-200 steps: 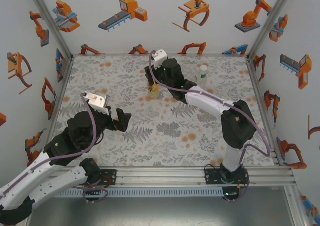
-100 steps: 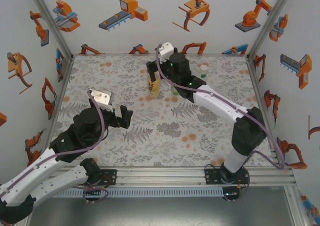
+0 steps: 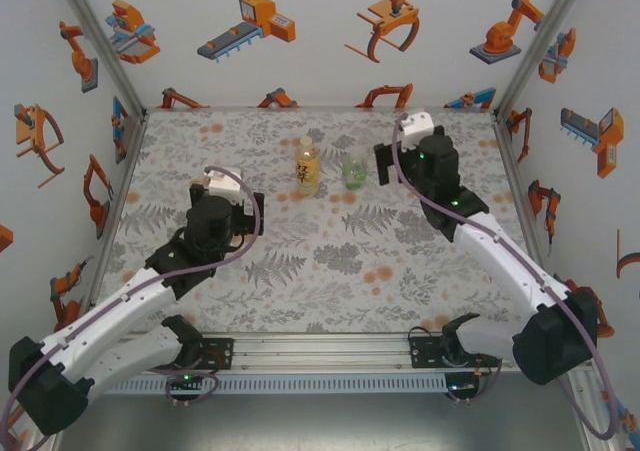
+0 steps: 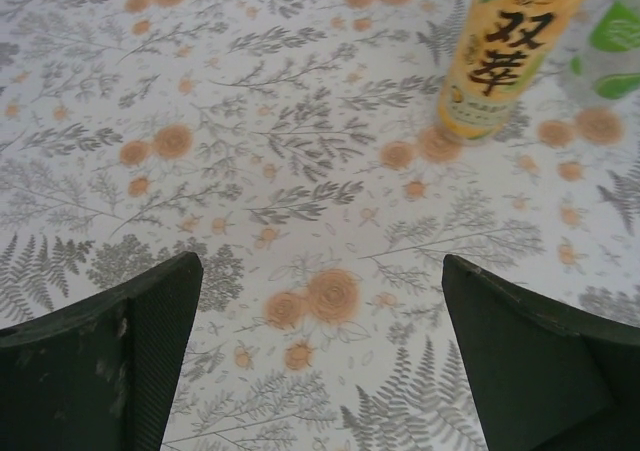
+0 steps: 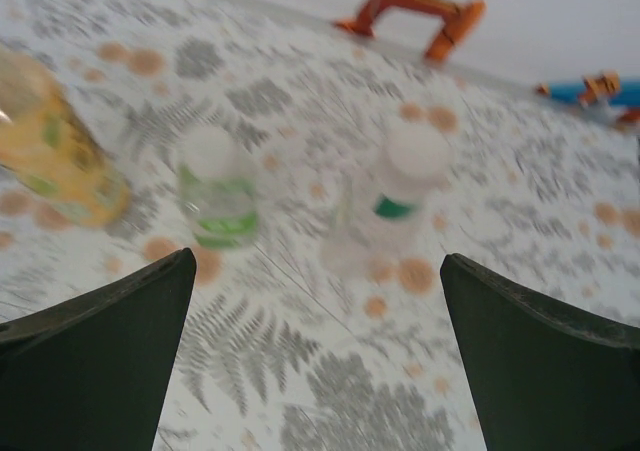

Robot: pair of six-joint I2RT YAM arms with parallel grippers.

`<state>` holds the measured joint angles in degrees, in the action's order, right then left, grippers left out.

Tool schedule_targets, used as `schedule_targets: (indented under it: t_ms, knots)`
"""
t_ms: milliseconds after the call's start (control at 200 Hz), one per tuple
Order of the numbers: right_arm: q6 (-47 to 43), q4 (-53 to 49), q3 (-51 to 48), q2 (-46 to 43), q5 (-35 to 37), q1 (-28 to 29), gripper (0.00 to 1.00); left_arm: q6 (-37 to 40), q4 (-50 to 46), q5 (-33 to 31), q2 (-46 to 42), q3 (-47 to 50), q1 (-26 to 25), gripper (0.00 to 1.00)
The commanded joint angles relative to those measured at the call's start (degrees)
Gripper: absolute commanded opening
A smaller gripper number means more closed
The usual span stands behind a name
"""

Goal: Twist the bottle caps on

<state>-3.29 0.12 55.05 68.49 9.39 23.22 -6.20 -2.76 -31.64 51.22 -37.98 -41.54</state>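
Note:
The amber bottle (image 3: 307,167) stands at the back centre, with the squat green-tinted bottle (image 3: 354,172) right of it. The amber one has a pale cap (image 3: 307,143) on its neck. In the right wrist view the slim white-green labelled bottle (image 5: 393,209) carries a white cap (image 5: 416,151), blurred. My right gripper (image 3: 384,164) hovers open just right of the green bottle, nothing between its fingers (image 5: 110,341). My left gripper (image 3: 252,211) is open, well above the mat, short of the amber bottle (image 4: 503,59).
A floral mat (image 3: 330,271) covers the table. Printed walls (image 3: 60,121) close in the left, right and back sides. A metal rail (image 3: 330,351) runs along the near edge by the arm bases.
My right gripper has opened, left the amber bottle and swung right, past the green bottle. The left arm has reached forward toward the bottles, still open.

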Motion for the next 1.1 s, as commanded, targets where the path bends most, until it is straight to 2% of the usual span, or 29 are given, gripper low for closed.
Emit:
schedule_targets:
  t_ms: [0,115,240,325,486,576,626,706,756,781,871,926,1026,1097]
  knots:
    - [-0.43,-2.45,-5.14,-3.56,-0.45,-5.38,0.99,5.61,8.42,-0.56,2.79,1.83,3.35,0.97]
    - [-0.53,-1.53,-10.47,-4.05,-2.26,-11.87,0.99,9.07,9.98,1.22,7.23,2.16,8.12,0.97]
    - [-0.88,4.54,-16.68,-2.68,-4.35,-17.21,0.99,11.90,10.84,2.06,12.93,1.77,13.22,0.97]
    - [-0.43,9.41,-19.92,-0.58,-5.00,-19.48,0.99,12.19,17.98,3.32,15.02,4.62,16.74,0.97]
    - [2.72,20.38,-24.74,4.60,-8.69,-22.98,0.99,10.29,34.01,11.39,16.92,12.67,24.84,0.97]
    - [3.56,26.23,-26.55,7.53,-9.97,-24.40,0.99,9.25,40.34,15.85,19.91,15.17,28.88,0.97]
    - [3.77,29.53,-27.41,9.15,-10.36,-24.99,0.99,10.75,38.78,16.54,20.18,14.46,29.59,0.97]
    - [4.91,33.76,-28.14,12.01,-11.46,-26.02,0.99,12.10,45.50,20.61,22.51,16.11,32.04,0.97]
    - [5.75,36.07,-28.17,14.12,-12.68,-26.46,0.99,11.19,41.48,19.99,22.85,14.00,32.98,0.97]
    - [5.81,37.53,-28.29,15.02,-13.30,-26.51,0.99,10.63,40.11,21.72,22.64,13.44,33.80,0.97]
    - [5.81,40.51,-28.53,17.75,-14.37,-26.61,0.99,11.59,46.77,26.77,23.02,15.46,35.25,0.97]
    - [6.21,40.94,-29.04,17.59,-14.01,-26.95,0.99,10.95,49.36,27.47,23.78,15.72,36.01,0.97]
    - [6.41,44.97,-31.00,18.35,-14.25,-27.29,0.99,10.02,45.40,28.70,24.93,12.81,37.06,0.97]
    - [6.60,50.01,-32.93,19.96,-14.20,-27.27,0.99,10.37,38.84,31.38,25.20,9.91,37.06,0.97]
